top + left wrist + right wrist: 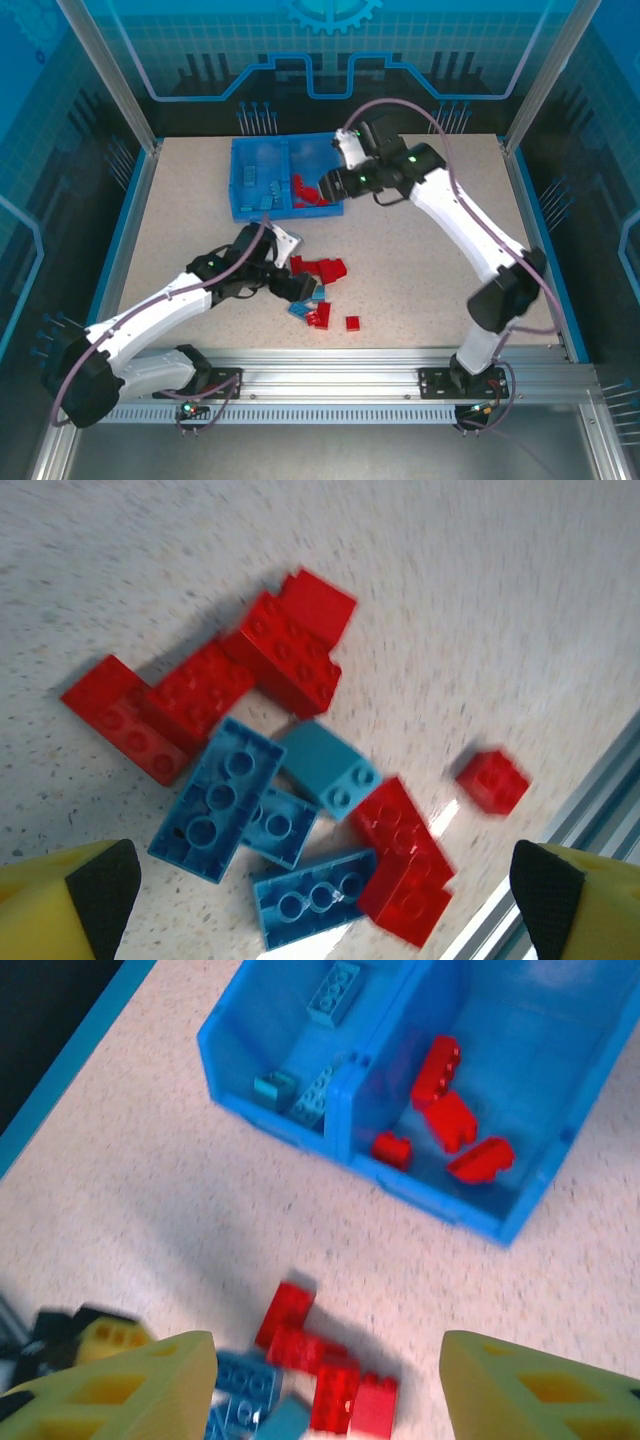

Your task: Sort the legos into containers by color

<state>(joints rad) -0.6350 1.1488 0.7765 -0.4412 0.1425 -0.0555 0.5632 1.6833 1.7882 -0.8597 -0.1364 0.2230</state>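
bin [238,176] | long axis left-right, slightly skewed | legos [320,272] | heaped nearside, mixed headings

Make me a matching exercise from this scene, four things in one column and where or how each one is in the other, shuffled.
Column one
1. left compartment of the shallow blue plastic bin
2. right compartment of that bin
3. lone small red plastic brick
4. left hand

Column two
A. open above the mixed brick pile
B. holds red bricks
C. on the table, apart from the pile
D. holds light blue bricks

Pairs: 1-D, 2-B, 3-C, 4-A
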